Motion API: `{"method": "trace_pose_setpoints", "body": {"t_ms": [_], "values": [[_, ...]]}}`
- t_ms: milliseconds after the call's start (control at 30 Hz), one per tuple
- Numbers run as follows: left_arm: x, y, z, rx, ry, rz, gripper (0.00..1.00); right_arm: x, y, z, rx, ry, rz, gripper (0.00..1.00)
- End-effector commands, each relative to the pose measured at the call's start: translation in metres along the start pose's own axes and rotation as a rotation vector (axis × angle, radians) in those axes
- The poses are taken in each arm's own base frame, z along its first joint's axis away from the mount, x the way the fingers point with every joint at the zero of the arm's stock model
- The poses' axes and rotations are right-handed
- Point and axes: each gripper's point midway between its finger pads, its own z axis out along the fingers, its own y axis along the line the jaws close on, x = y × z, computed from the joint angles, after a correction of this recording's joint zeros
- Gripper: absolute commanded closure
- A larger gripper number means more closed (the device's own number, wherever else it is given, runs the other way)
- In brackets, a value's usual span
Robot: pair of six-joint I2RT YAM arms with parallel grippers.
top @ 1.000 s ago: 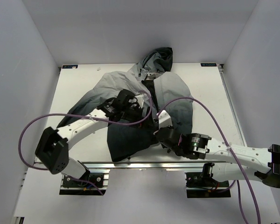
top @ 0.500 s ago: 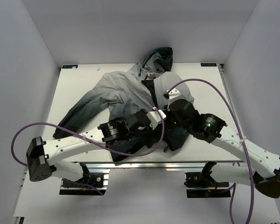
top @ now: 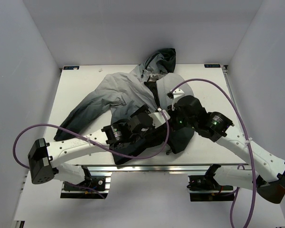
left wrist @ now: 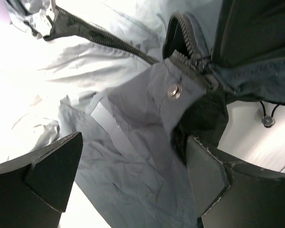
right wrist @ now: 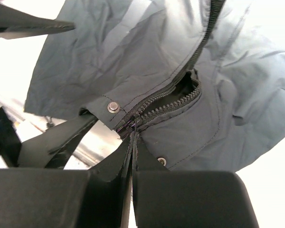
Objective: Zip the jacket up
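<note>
The jacket (top: 126, 92) lies spread on the table, hood at the far side, fading from light grey to black at the hem. My right gripper (right wrist: 133, 137) is shut on the zipper pull at the bottom end of the dark zipper (right wrist: 173, 97), beside a hem snap (right wrist: 113, 107). In the top view the right gripper (top: 171, 123) is over the jacket's lower front. My left gripper (left wrist: 134, 140) is open, its jaws standing wide on either side of the dark hem fabric just below a snap (left wrist: 173, 91). It sits left of the right gripper in the top view (top: 151, 123).
The table's near edge with its metal rail (top: 147, 167) lies just below the hem. A hem drawcord toggle (left wrist: 266, 121) hangs over the white table. Purple cables (top: 204, 83) loop above both arms. White walls close in the table.
The left gripper has swung from the jacket's chest down to the hem. The right wrist has risen from the near edge to over the lower front. Both shifted only slightly in the last half second.
</note>
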Motion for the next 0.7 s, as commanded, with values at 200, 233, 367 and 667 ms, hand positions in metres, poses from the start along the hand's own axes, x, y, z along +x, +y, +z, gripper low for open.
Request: {"method": "trace_pose_setpoints", "body": {"t_ms": [200,233,367,667], "values": [[-0.039,-0.006,0.005,0.058,-0.176,0.05,0.08,-0.024,0.03,-0.015,-0.187,-0.033,-0.023,1.0],[-0.043,-0.006,0.006,0.056,-0.195,0.063,0.11,-0.025,0.03,-0.016,-0.19,-0.035,-0.021,1.0],[-0.05,-0.016,0.01,0.102,-0.232,0.085,0.2,-0.028,0.03,-0.015,-0.205,-0.033,-0.007,1.0],[-0.057,-0.03,0.013,0.168,-0.28,0.12,0.55,-0.032,0.027,-0.008,-0.222,-0.024,0.019,1.0]]}}
